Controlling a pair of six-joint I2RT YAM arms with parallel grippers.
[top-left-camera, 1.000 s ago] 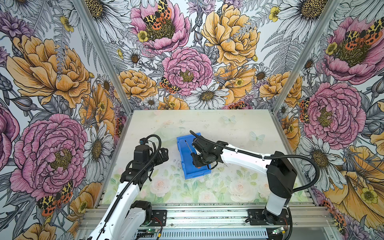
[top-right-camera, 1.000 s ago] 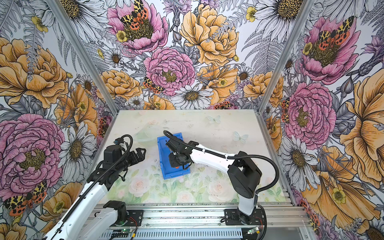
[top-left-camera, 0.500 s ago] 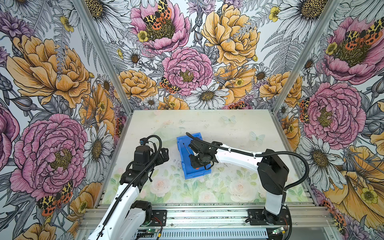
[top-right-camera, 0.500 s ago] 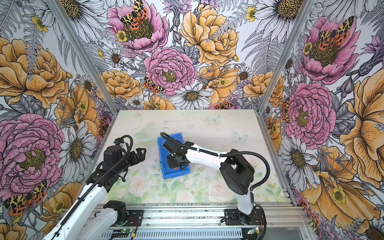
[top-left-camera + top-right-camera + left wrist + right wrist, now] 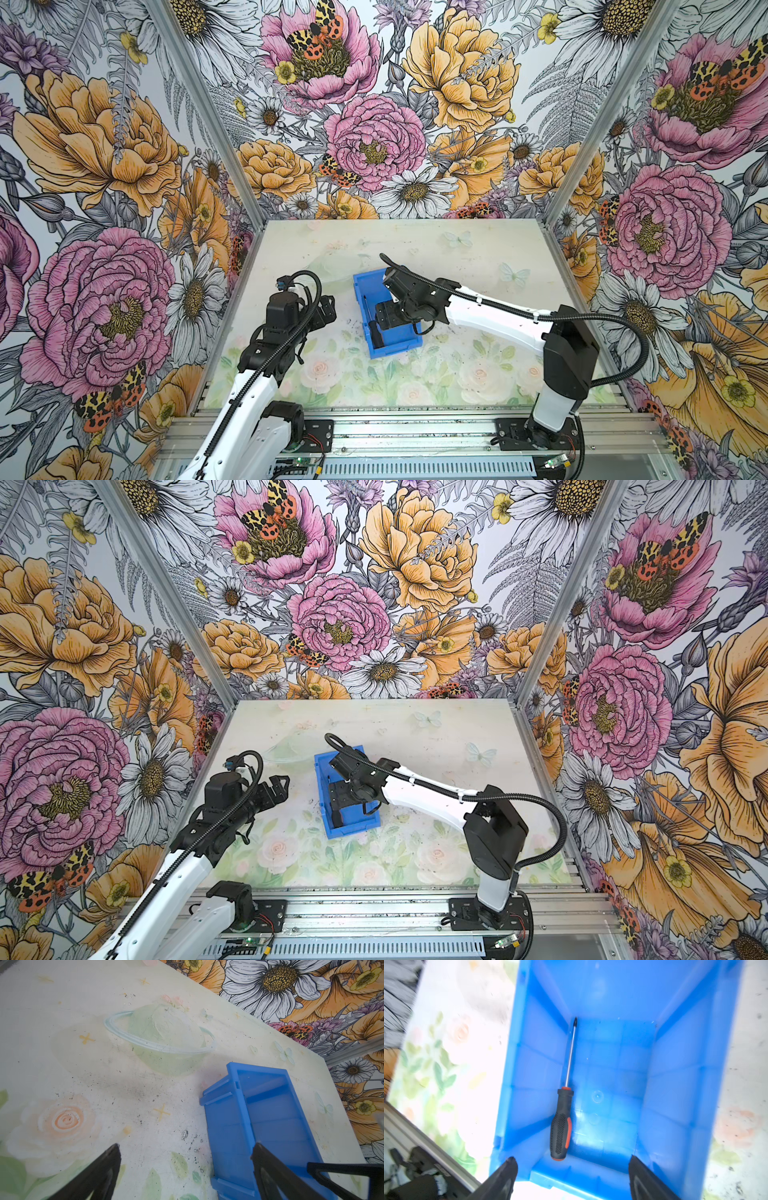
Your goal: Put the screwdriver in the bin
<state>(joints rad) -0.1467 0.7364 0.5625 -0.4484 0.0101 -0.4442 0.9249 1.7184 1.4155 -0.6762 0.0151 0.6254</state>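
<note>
Right wrist view shows the screwdriver (image 5: pixel 566 1089) lying flat inside the blue bin (image 5: pixel 675 1084), beside one wall. The right tool (image 5: pixel 572 1158) hangs open above it, holding nothing. The left tool (image 5: pixel 186 1146) is open too. The job looks done. Next, the right arm should lift away without bumping the bin.

TEXT: I am finding none legible | LABELS, BRANDS: I am reading none | NUMBERS, SIGNS: I am making out none in any view

Top views bright, even, sharp. Right wrist: tabletop (image 5: pixel 467 1084) blown out, bin (image 5: pixel 675 1064) edges smeared. Left wrist mildly soft.
</note>
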